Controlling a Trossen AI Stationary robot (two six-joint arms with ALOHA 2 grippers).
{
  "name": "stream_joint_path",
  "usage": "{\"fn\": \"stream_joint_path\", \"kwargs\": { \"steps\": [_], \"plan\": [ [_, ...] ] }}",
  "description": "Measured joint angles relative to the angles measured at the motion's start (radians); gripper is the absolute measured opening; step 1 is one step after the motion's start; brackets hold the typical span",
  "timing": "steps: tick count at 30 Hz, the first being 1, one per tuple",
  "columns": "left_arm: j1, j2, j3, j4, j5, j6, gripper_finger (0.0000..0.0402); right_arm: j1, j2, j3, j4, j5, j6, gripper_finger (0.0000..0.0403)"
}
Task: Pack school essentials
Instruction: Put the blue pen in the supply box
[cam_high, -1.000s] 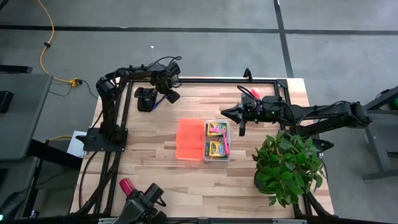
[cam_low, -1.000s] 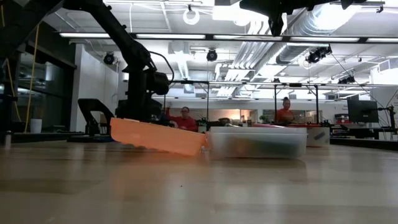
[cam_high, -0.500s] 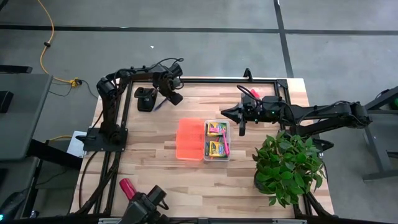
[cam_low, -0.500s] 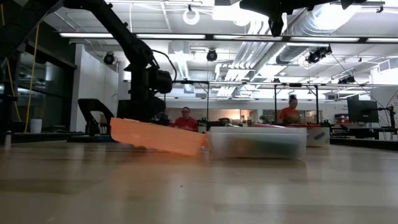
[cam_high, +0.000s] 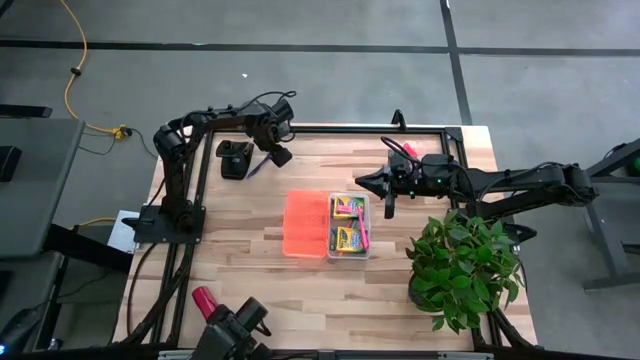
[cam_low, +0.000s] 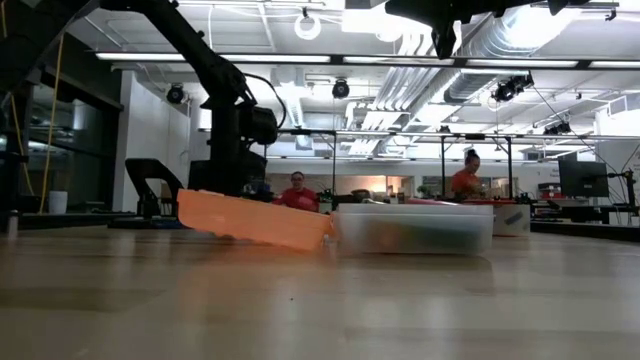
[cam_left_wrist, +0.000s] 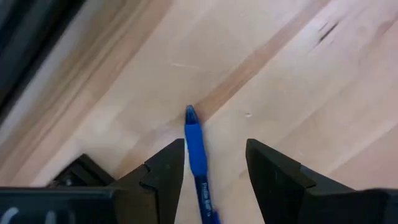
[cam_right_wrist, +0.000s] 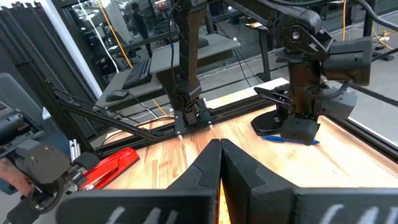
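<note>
Left hand (cam_left_wrist: 214, 177) sits low over the far left part of the table (cam_high: 260, 250), its fingers (cam_left_wrist: 165, 171) spread either side of the blue pen (cam_left_wrist: 198, 158) without pinching it (the pen lies flat on the wood). Right hand (cam_high: 387, 205) hangs above the clear box (cam_high: 349, 226), clenched shut and holding nothing. Two crayon boxes (cam_high: 347, 223) lie inside it, the orange lid (cam_high: 306, 224) open beside it.

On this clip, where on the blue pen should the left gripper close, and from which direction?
Across the barrel, from straight above. The blue pen lies flat on the wooden table, a thin straight shaft already running lengthwise between the open fingers of the left gripper, closer to one finger, so centring, lowering and pinching its narrow sides looks best.
</note>
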Motion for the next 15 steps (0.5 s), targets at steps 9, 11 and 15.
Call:
{"fn": "stream_joint_path", "kwargs": {
  "steps": [9, 11, 15],
  "plan": [
    [0.004, 0.019, 0.018, -0.002, -0.009, 0.008, 0.0161, 0.000, 0.000, 0.000, 0.000, 0.000, 0.002, 0.0000],
    [0.013, 0.046, 0.015, -0.007, -0.008, 0.003, 0.0161, 0.000, 0.000, 0.000, 0.000, 0.000, 0.014, 0.0000],
    [0.025, 0.060, 0.029, -0.007, -0.062, 0.008, 0.0161, 0.000, 0.000, 0.000, -0.002, 0.000, 0.019, 0.0000]
  ]
}}
